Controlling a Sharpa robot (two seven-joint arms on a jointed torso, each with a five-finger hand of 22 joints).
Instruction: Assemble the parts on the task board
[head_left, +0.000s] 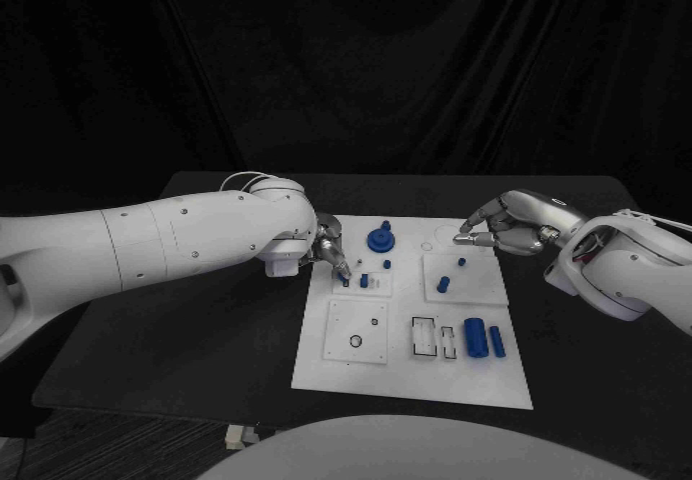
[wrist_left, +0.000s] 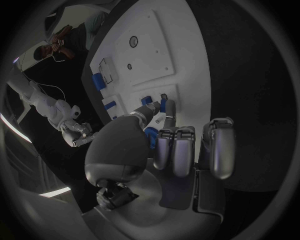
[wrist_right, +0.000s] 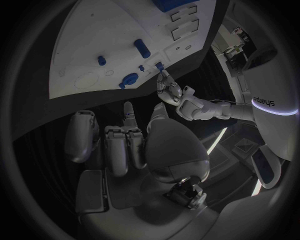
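From the head camera, the white task board (head_left: 411, 345) lies mid-table with blue parts (head_left: 475, 337) on it; the left hand (head_left: 320, 248) reaches onto its left edge, fingertips down by a small upright blue peg (head_left: 365, 281), while the right hand (head_left: 508, 226) hovers over the far right corner, fingers curled, holding nothing visible. Left wrist camera: whether the fingers (wrist_left: 164, 111) pinch the peg (wrist_left: 163, 104) I cannot tell. Right wrist camera: fingers (wrist_right: 119, 147) folded together, empty

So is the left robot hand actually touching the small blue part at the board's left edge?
Touching. In the left wrist view, the left robot hand has a fingertip and thumb closed around the small blue part; the head view agrees, fingertips meeting it over the task board.
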